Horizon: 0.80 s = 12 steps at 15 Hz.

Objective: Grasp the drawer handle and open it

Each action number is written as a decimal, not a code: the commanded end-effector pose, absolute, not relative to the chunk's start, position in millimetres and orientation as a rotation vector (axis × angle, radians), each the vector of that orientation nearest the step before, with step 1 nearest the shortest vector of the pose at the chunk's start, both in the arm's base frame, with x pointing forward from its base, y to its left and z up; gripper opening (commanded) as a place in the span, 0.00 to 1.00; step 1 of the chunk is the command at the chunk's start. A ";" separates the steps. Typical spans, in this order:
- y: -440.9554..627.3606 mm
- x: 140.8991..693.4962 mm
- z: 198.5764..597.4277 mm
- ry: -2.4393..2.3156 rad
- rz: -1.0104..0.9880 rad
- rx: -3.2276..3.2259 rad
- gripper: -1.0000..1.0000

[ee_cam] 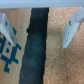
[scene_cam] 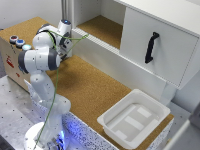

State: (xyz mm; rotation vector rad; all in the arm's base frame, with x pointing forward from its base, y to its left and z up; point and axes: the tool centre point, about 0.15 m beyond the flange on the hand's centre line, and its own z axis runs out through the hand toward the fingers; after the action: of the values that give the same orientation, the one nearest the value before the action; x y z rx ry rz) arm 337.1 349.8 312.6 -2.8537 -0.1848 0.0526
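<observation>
Looking at the exterior view, I have the gripper [scene_cam: 65, 48] well apart from the drawer handle [scene_cam: 151, 48], which sits far off toward the exterior view's right on the white front panel of the drawer [scene_cam: 160, 42]. That handle is a slim black bar standing roughly upright on the panel, so its long axis runs top to bottom, and I judge the fingers will need to straddle it from either side. With only one arm on this rig, the whole reach across the cork tabletop [scene_cam: 87, 87] falls to it.

From the wrist view I see both fingertips [ee_cam: 70, 31] spread wide with nothing between them, so the gripper is released and empty, pointing down at cork and a dark strip [ee_cam: 34, 47] rather than at the handle. Nothing of the approach has been done yet, by my reading.

Near the tabletop's edge lies a shallow white tray [scene_cam: 134, 120]; it appears empty. Beside the arm, a box [scene_cam: 15, 57] carries coloured buttons [scene_cam: 19, 42].
</observation>
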 end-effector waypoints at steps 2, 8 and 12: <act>347.4 335.1 286.7 -0.142 -0.042 -2.757 1.00; 340.4 335.7 285.1 -0.116 -0.064 -2.729 1.00; 341.5 337.4 281.8 -0.120 -0.075 -2.723 0.00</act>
State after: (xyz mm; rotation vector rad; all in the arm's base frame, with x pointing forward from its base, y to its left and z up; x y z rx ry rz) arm 344.1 350.3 307.7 -2.8213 -0.1328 -0.0011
